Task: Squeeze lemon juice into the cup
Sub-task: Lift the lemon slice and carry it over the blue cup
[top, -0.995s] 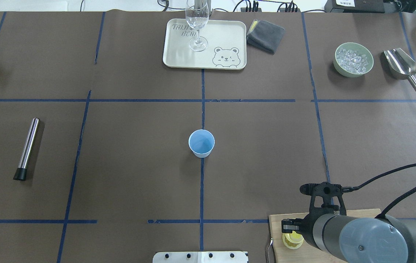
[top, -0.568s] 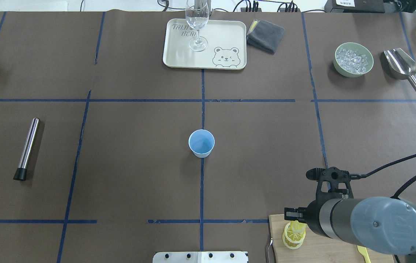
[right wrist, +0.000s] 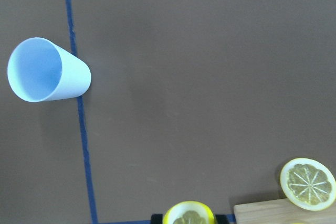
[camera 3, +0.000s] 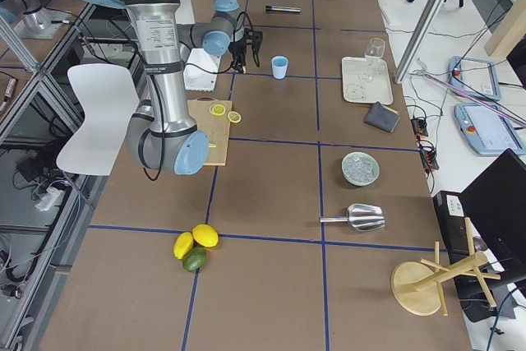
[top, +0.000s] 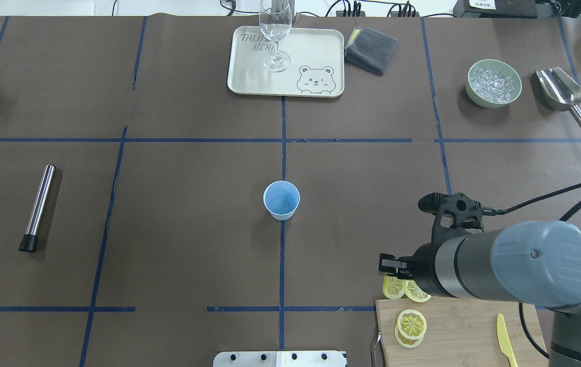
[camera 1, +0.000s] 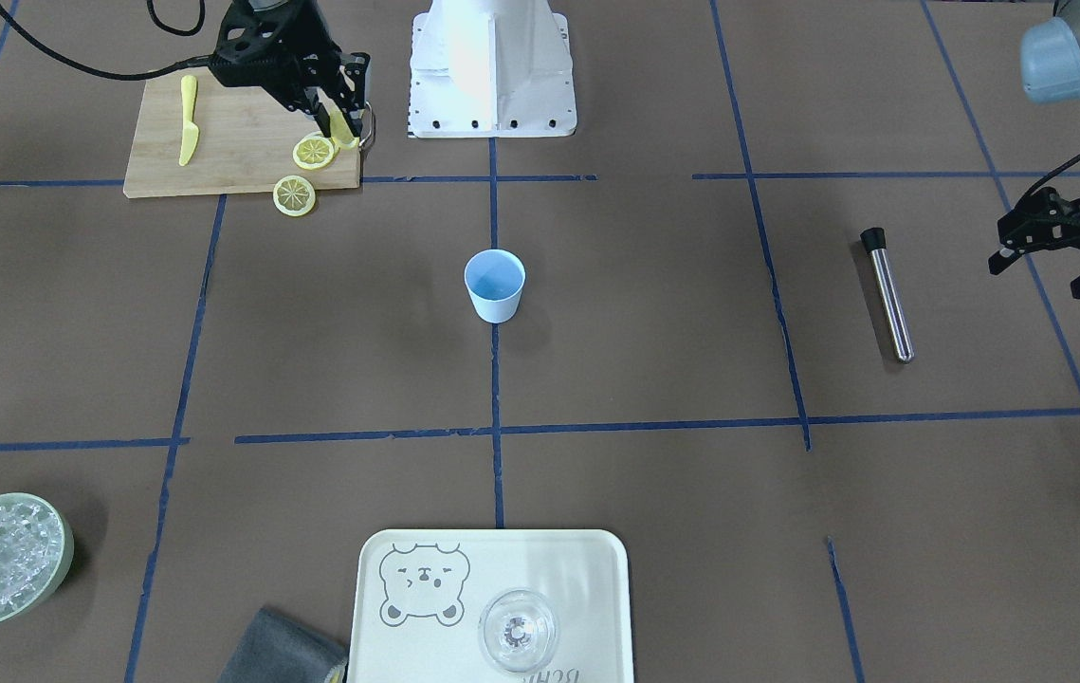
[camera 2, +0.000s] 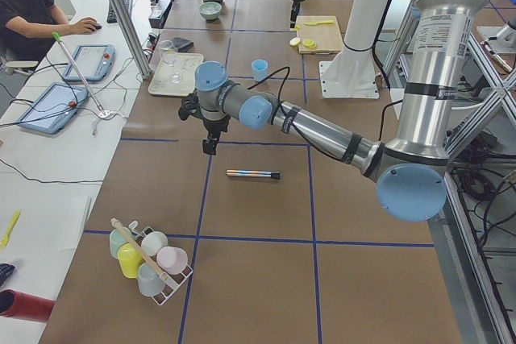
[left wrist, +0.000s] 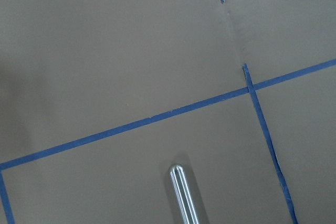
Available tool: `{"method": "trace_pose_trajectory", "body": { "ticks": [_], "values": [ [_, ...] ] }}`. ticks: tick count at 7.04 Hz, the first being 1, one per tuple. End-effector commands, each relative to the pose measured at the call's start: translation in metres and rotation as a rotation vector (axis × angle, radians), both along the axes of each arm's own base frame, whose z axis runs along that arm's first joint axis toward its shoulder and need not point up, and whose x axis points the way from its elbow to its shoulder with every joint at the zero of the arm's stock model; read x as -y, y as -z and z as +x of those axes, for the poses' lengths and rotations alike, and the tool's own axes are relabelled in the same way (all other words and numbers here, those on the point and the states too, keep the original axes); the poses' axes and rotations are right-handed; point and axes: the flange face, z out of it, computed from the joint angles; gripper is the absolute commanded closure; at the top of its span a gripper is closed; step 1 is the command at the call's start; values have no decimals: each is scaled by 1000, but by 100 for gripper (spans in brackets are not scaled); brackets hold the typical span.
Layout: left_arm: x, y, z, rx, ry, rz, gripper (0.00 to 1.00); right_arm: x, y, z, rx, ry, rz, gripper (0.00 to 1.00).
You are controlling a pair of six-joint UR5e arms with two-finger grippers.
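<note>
The light-blue cup (top: 281, 200) stands upright at the table's middle and shows at the upper left of the right wrist view (right wrist: 44, 71). My right gripper (top: 389, 266) hovers past the far edge of the cutting board (top: 463, 329), shut on a lemon slice (top: 394, 287) held by its rim (right wrist: 189, 214), well short of the cup. Another slice (top: 418, 292) lies on the table at the board's edge, and two stacked slices (top: 411, 325) rest on the board. My left gripper (camera 1: 1075, 282) hangs open and empty at the far left.
A yellow knife (top: 505, 346) lies on the board. A steel rod (top: 39, 206) lies at the left. At the back are a tray (top: 316, 51) with a wine glass (top: 276, 41), a grey cloth (top: 372, 48), an ice bowl (top: 494, 83) and a scoop (top: 560, 89).
My right gripper has risen from the stack of slices with one slice and moved forward off the board. Another slice now lies at the board's far edge. The left arm is still.
</note>
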Motion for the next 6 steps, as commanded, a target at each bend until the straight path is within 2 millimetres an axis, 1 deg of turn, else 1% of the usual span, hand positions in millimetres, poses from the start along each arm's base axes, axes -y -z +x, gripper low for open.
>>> {"method": "trace_pose_trajectory", "body": {
  "ticks": [1, 2, 3, 4, 5, 6],
  "values": [
    [0, 0, 0, 0, 0, 0, 0, 39, 55, -45, -15, -46, 25, 58],
    [0, 0, -1, 0, 1, -1, 0, 57, 69, -66, -31, -60, 70, 58],
    [0, 0, -1, 0, 1, -1, 0, 72, 75, -91, -49, -78, 78, 58],
    [-1, 1, 0, 0, 0, 0, 0, 93, 87, -123, -41, -92, 84, 58],
    [-1, 1, -1, 0, 1, 0, 0, 115, 92, -150, -51, -104, 81, 58],
    [0, 2, 0, -1, 0, 2, 0, 123, 89, -151, -65, -100, 96, 58]
  ]
}}
